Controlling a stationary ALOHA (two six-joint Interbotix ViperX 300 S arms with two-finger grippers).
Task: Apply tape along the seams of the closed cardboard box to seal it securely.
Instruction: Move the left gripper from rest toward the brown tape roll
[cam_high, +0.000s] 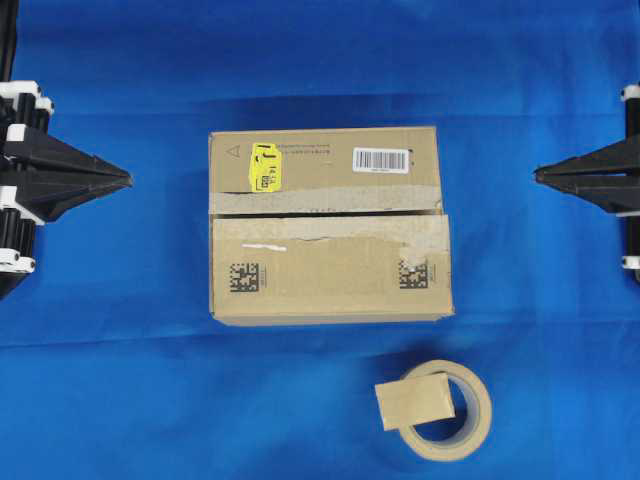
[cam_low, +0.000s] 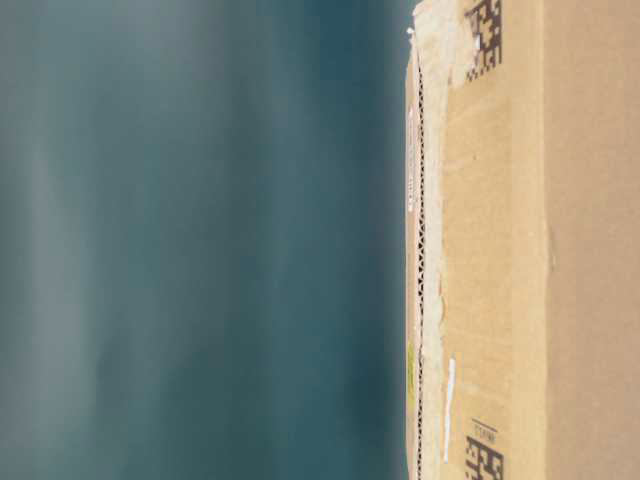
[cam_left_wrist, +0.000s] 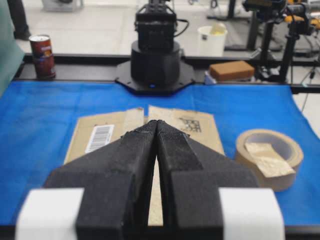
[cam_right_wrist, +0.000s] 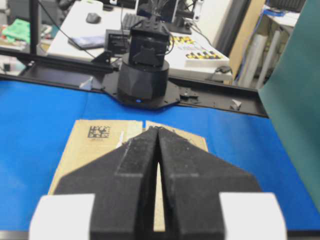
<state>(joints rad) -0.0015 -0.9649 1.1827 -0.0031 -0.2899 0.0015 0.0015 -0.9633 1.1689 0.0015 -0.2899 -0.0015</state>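
The left gripper (cam_high: 128, 180) is hanging at the left edge of the blue-covered desk (cam_high: 120, 380), its black fingers (cam_left_wrist: 145, 150) pressed together to a point and holding nothing. The right gripper (cam_high: 538, 174) is mirroring it at the far right edge, its fingers (cam_right_wrist: 150, 150) likewise meeting at the tips and empty. Between the two grippers, well apart from both, the brown rectangular cardboard box (cam_high: 330, 280) with its yellow sticker (cam_high: 264, 166), white barcode label (cam_high: 381, 160) and two black square codes is lying flat. Its seam (cam_high: 320, 213), a long dark slit edged by torn pale tape remnants, is running across the top roughly in line with both gripper tips. Nearer the right gripper than the left, toward the front of the desk, a ring-shaped tan tape roll (cam_high: 445, 440) is lying flat, and the loose, roughly square piece of tan paper tape (cam_high: 414, 403) is resting over its rim. The table-level view is showing a sharp stretch of the box's top and side, seemingly turned on its side.
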